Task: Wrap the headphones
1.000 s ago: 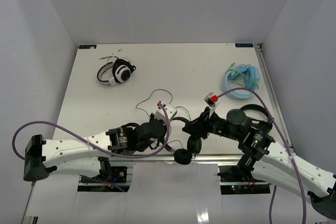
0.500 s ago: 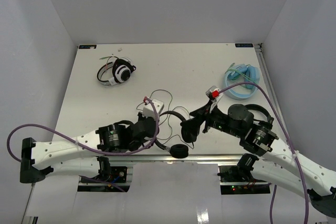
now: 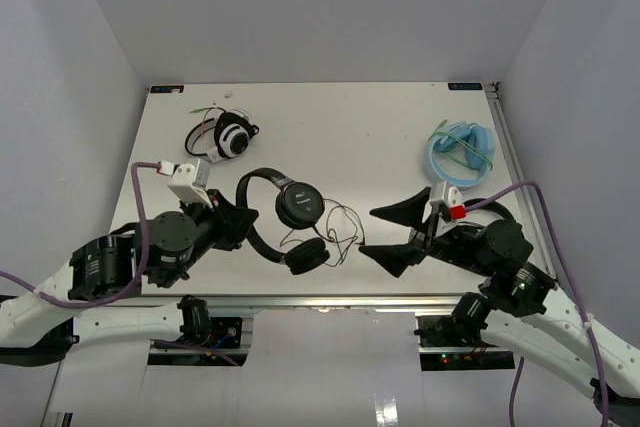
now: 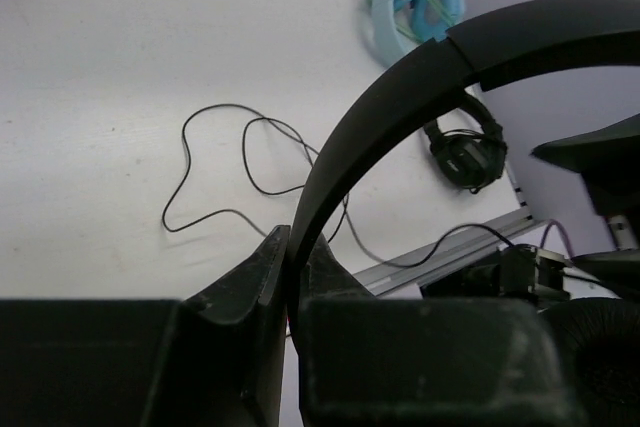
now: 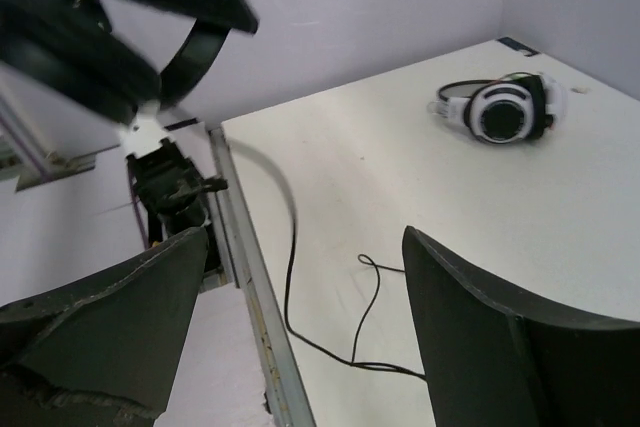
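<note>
So the left pincer [image 3: 233, 223] is clamped tight on the headband of the headphones [image 3: 291, 218]. In the left wrist view the band goes straight into the closed jaws, no gap at all. The headphones look held up off the surface [image 3: 350, 127], one earcup above the other. The lower cup hangs close to the near edge [image 3: 340, 297], so there's not much room on that side.

The cable [image 3: 341, 228] trails off the right side of the headphones in loose loops on the surface. Just past those loops is the right pincer [image 3: 392, 235], jaws spread wide, nothing in it, not touching the headphones or the cable.

The back side of the headphones has loads of open surface. Only a white-and-black pair [image 3: 225, 137] sits behind them to the left, well apart. A blue pair [image 3: 460, 155] is far off to the back right of the headphones. The left wrist view also shows another black pair [image 4: 465, 152] off to the right of the headphones, near the right edge.
</note>
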Controlling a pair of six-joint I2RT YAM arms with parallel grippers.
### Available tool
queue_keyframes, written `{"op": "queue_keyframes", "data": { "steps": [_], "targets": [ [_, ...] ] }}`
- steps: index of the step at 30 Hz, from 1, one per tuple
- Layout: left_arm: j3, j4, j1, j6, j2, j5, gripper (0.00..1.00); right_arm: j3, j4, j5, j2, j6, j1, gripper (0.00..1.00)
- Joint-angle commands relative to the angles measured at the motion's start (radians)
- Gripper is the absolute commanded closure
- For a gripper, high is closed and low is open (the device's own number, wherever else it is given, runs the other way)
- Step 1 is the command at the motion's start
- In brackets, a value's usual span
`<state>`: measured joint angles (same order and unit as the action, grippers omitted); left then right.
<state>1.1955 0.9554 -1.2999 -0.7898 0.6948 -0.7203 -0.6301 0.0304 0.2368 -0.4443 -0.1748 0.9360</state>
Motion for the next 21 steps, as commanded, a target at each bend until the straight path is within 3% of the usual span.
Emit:
{"op": "queue_keyframes", "data": {
  "steps": [1, 13, 21],
  "targets": [
    [0.09, -0.055, -0.001, 0.012, 0.0, 0.078, 1.0, 0.103, 0.251, 0.245, -0.081, 0.058, 0.003, 0.16],
    [0.087, -0.08, -0.001, 0.009, 0.031, 0.126, 1.0, 0.235, 0.667, 0.388, -0.277, -0.029, 0.018, 0.16],
    [0.067, -0.121, 0.0, 0.013, 0.018, 0.138, 1.0, 0.298, 0.806, 0.388, -0.321, -0.041, 0.052, 0.16]
  ]
}}
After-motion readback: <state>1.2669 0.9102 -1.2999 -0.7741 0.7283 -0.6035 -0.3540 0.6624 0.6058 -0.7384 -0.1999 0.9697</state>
